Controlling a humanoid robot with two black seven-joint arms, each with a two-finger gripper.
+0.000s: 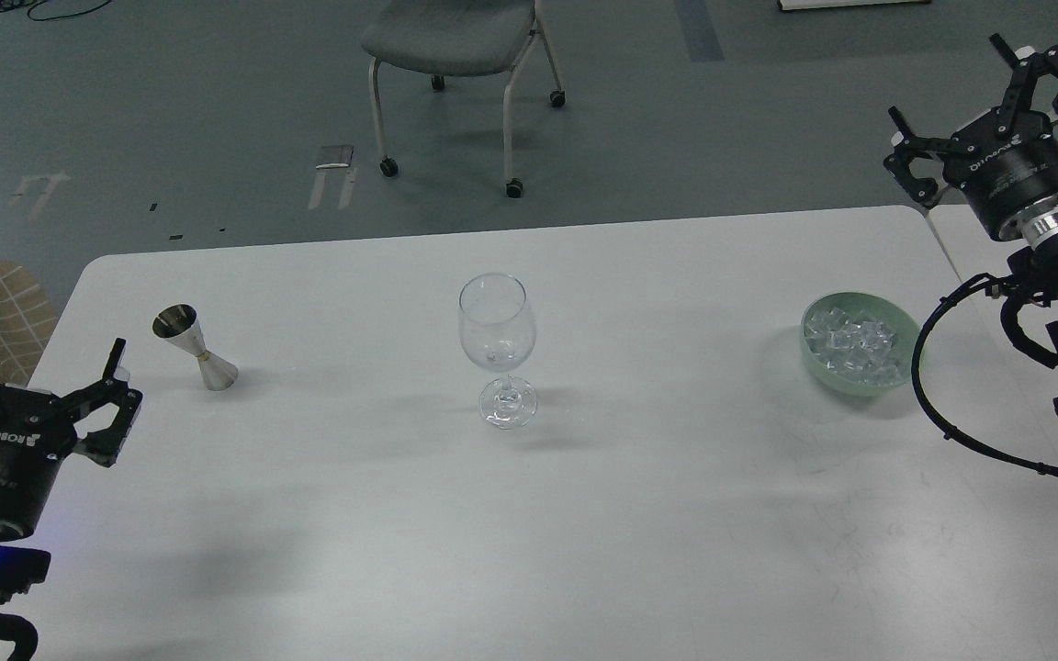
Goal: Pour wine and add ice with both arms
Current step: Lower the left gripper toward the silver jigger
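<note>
A grey-green floor runs behind a white table, with a grey office chair on castors standing well back from the far edge and a second white tabletop butted against the right side.

From the head view, the left gripper is held high at the table's left edge, its black fingers spread wide and pointing up and away, with nothing between them and nothing touching them. The arm behind it drops out of the bottom-left corner, a silver ring showing under the black wrist body.

The right gripper is held high over the far-right corner, off the main table's edge, fingers splayed wide and empty, tipped up and toward the left. Its arm bends down along the right edge with black cable looping beside it.

On the table a steel jigger stands upright near the left gripper but apart from it. A wine glass stands upright in the middle; its bowl is empty. The ice lies heaped in a pale green bowl to the right, near the right arm's cable.
</note>
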